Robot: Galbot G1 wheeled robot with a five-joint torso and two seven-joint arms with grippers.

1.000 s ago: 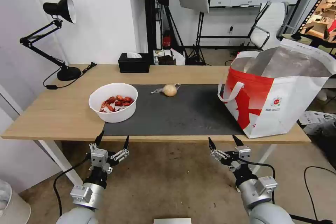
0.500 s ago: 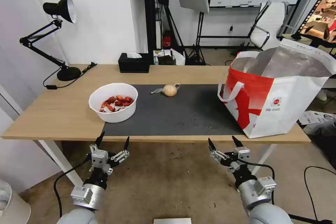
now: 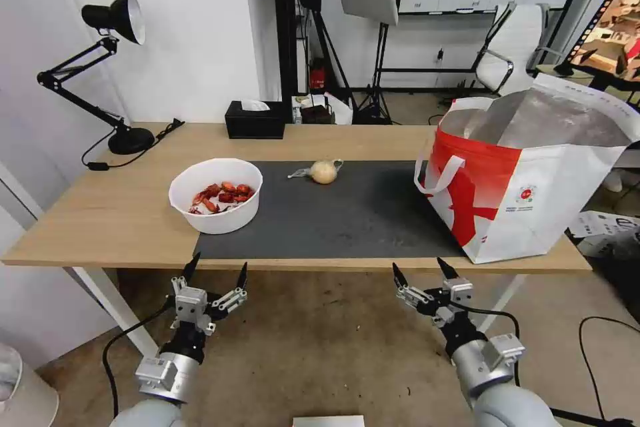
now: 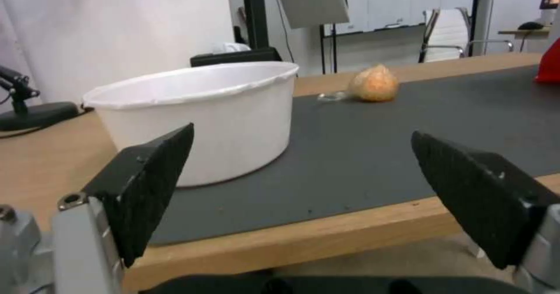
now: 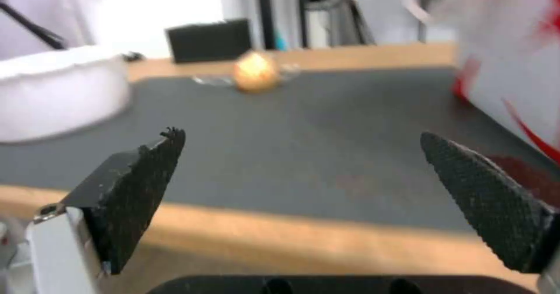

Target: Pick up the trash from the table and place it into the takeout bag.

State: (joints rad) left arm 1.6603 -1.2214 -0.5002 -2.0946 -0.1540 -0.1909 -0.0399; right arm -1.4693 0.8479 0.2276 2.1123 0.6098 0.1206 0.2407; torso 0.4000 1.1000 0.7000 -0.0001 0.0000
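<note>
White bowl [image 3: 216, 195] and knotted bag [image 3: 323, 172] sit on the counter [image 3: 100, 213], well beyond both hands. Left hand [image 3: 217, 269] and right hand [image 3: 419, 270] hang below its near edge, spread wide, empty.

The takeout bag [image 3: 533, 180] is cut off at the right edge, its silver lining showing.

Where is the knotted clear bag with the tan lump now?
In the head view, the knotted clear bag lies on the dark mat's far edge, between white bowl and takeout bag.
</note>
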